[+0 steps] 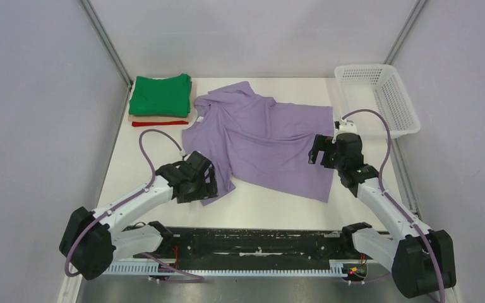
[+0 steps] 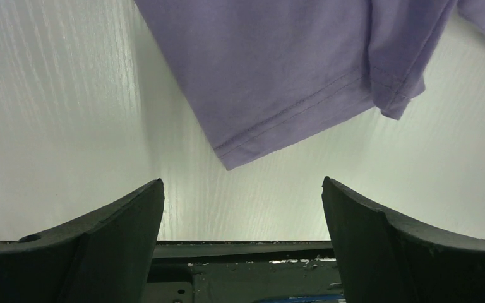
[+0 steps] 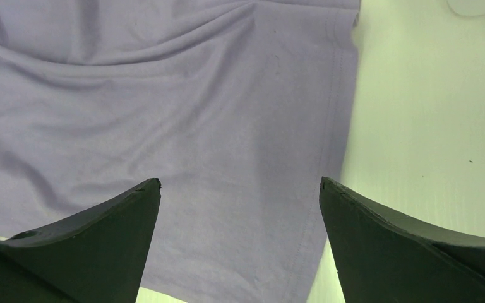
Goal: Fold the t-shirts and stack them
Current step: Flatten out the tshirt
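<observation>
1. Purple tee [image 1: 262, 139]: mid desk [image 1: 278, 205], spread out, wrinkled, not folded. Collar toward 9 o'clock, hem toward 3 o'clock. Sleeves at approx 12 and 7 o'clock.
2. L hand [image 2: 242, 214]: at purple tee's 7 o'clock corner, by the near sleeve. Jaws spread wide, nothing held. Wrist view shows sleeve hem just ahead of fingers and bare desk betw. them.
3. R hand [image 3: 240, 214]: over purple tee's 3 o'clock edge, at the hem. Jaws wide apart, no grip on anything. Cloth lies below and hem stitching runs betw. the fingers. Tips don't touch cloth.
4. Folded stack at desk's 10 o'clock corner: green tee [image 1: 161, 95] on top, tan tee [image 1: 140, 118] under it, red tee [image 1: 160, 123] at bottom. Stack sits just beside purple tee's collar end.
5. White mesh basket [image 1: 396, 104]: desk's 2 o'clock corner, near the hem, not touching it.
</observation>
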Robot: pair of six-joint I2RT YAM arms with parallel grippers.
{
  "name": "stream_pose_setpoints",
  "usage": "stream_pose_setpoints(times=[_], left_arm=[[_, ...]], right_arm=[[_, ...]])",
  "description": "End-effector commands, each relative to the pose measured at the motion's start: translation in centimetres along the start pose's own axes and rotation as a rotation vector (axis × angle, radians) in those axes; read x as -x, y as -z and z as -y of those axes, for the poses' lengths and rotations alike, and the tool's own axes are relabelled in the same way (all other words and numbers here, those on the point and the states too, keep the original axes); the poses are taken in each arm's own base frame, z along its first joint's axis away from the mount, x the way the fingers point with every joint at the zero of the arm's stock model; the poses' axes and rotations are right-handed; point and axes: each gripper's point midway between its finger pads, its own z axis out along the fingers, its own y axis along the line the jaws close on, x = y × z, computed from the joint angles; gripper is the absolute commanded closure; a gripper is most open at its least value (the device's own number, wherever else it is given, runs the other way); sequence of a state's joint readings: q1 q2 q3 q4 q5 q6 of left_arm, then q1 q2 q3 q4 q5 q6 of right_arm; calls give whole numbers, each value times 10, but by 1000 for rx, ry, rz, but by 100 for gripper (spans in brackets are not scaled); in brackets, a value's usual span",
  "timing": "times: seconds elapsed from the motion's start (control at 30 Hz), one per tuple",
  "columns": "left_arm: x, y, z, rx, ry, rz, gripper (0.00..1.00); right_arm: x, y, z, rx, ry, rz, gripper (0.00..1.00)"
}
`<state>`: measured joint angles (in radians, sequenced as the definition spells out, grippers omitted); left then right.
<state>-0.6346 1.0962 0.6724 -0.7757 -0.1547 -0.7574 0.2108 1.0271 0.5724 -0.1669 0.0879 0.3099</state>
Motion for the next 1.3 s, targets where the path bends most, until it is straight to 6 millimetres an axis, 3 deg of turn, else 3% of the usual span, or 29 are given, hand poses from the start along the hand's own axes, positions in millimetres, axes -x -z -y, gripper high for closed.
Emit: stream_pose_setpoints(times=[0.0,0.1,0.2,0.37,0.77,1.1,1.27], left_arm=[[-1,-15,-2,54,42,-8,2],[1,-30,4,46,26,-2,6],[3,-42,13,18,33,2,18],[-1,-49,6,64,31,-20,36],[-27,-54,-9,120,26,-116,46],[-44,-55,-6,136,36,-166,52],[-45,-60,-8,187,29,-169,62]], right_arm=[[0,3,5,-13,21,10,2],[0,3,5,-14,32,8,2],[-2,4,9,-28,33,10,2],[-3,4,13,-49,45,8,2],[-4,4,20,-83,45,10,2],[-8,2,29,-136,44,-3,2],[-9,2,32,-152,43,-8,2]])
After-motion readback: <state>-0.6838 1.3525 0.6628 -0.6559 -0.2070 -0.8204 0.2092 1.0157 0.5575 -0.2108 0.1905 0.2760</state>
